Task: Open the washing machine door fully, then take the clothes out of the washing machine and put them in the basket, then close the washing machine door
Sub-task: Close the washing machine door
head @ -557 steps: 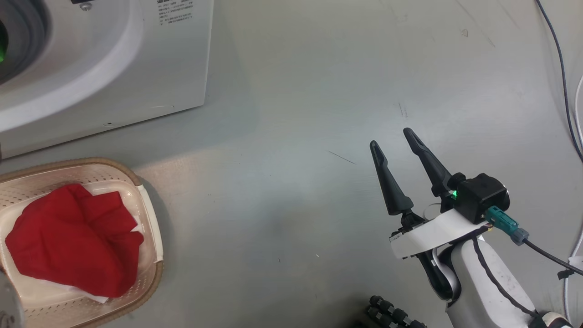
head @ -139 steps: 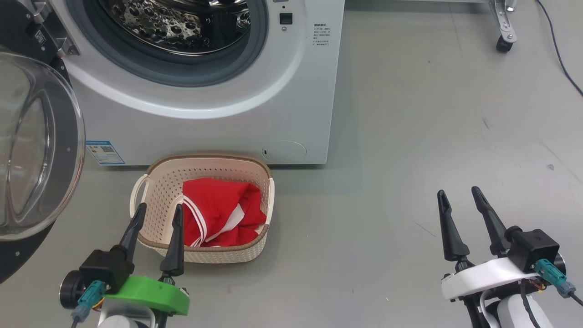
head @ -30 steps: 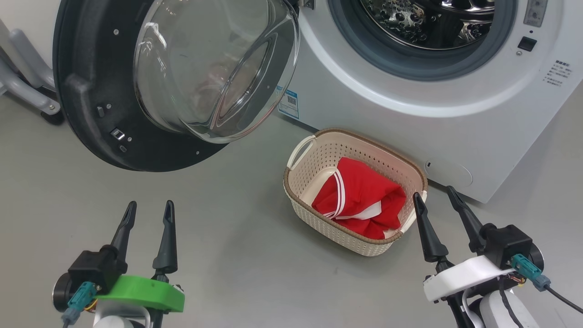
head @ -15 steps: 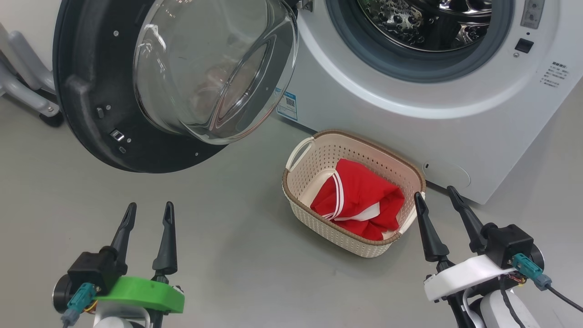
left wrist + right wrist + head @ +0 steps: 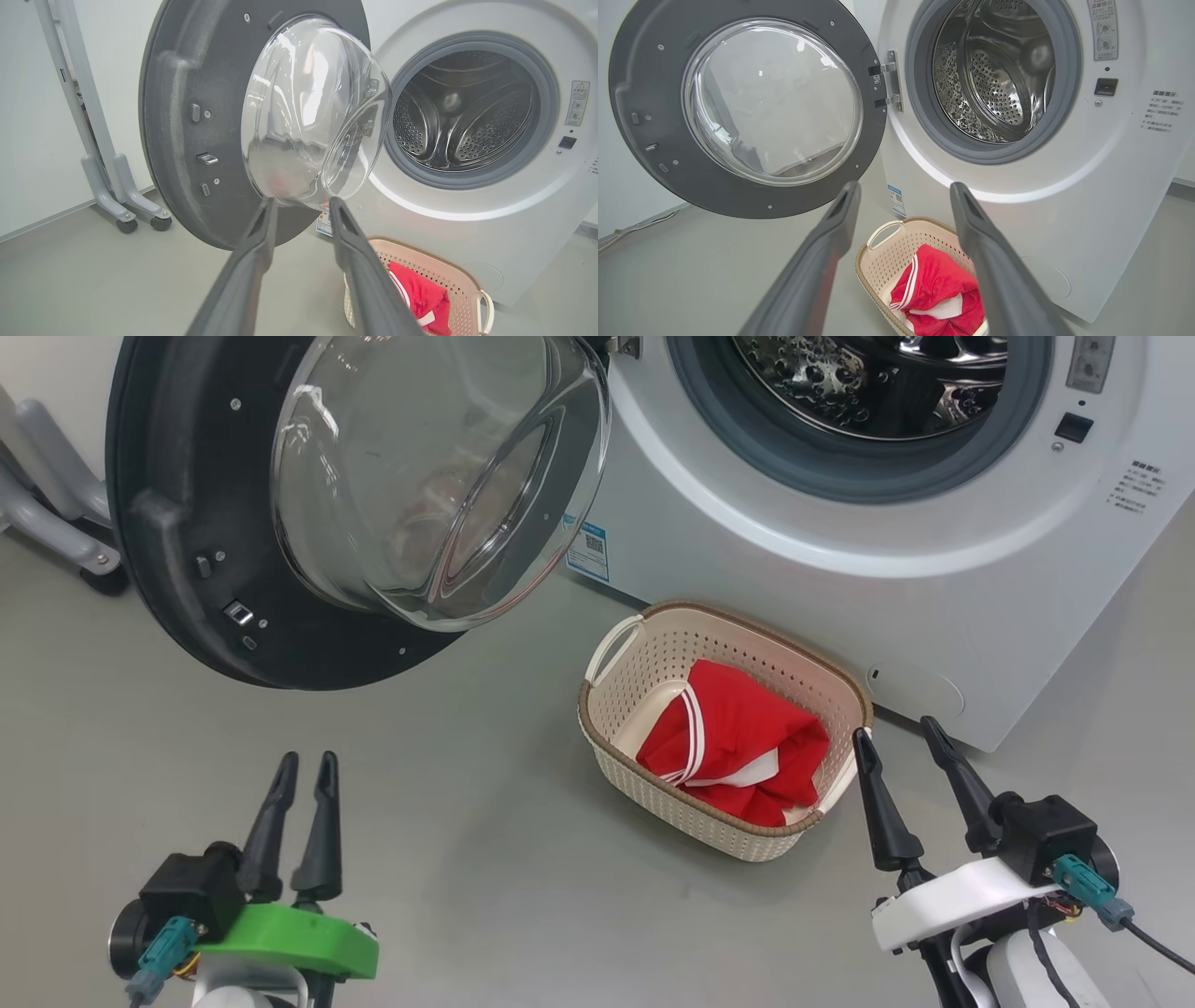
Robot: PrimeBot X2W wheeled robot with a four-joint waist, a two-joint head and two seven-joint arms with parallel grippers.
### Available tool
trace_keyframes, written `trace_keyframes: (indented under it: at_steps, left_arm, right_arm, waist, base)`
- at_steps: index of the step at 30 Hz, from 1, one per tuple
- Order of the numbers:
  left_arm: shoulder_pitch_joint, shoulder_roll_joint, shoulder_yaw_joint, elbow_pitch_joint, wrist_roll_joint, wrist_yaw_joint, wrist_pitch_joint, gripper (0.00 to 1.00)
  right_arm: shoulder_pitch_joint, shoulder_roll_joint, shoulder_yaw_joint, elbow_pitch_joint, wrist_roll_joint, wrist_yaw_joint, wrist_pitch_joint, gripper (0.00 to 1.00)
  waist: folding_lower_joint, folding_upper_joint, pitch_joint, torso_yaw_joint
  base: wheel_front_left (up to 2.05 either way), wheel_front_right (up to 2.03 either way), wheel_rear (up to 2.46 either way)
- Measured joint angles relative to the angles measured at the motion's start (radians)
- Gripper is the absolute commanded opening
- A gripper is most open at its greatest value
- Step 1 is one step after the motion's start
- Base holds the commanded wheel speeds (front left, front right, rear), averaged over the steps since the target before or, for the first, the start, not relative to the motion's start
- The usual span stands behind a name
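Note:
The washing machine (image 5: 840, 588) stands with its door (image 5: 177, 569) swung wide to the left, the clear glass bowl (image 5: 439, 476) bulging toward me. Its steel drum (image 5: 994, 84) looks empty. On the floor in front sits the cream basket (image 5: 691, 812), and the red clothes (image 5: 738, 737) with white stripes lie inside it. My left gripper (image 5: 307, 761) hovers well above the floor in front of the door, its fingers narrowly apart and empty. My right gripper (image 5: 893, 730) is open beside the basket's right end. In the left wrist view my left gripper (image 5: 302, 203) points at the door bowl.
A grey wheeled stand (image 5: 56, 537) is behind the door at the far left. Bare grey floor (image 5: 485, 859) lies between my two grippers and left of the basket. A cable (image 5: 1158, 947) trails from my right wrist.
My left gripper's fingers have drawn closer together with nothing between them. The right gripper, door, basket and clothes have stayed in place.

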Motion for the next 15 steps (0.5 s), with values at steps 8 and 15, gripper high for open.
trace_keyframes:
  at_steps: [8,15]
  left_arm:
    - [-0.003,-0.001,0.069,-0.054,-0.026,0.0,0.0,0.0]
    - [-0.074,0.097,0.187,-0.133,-0.022,0.0,0.0,0.0]
  right_arm:
    - [-0.009,-0.007,0.014,-0.023,-0.016,0.0,0.0,1.0]
    - [-0.033,-0.025,0.025,-0.048,-0.033,0.0,0.001,1.0]
  waist:
    - [0.0,0.0,0.034,-0.003]
    - [0.0,0.0,0.08,-0.025]
  base:
    - [0.0,0.0,0.0]
    - [0.0,0.0,0.0]
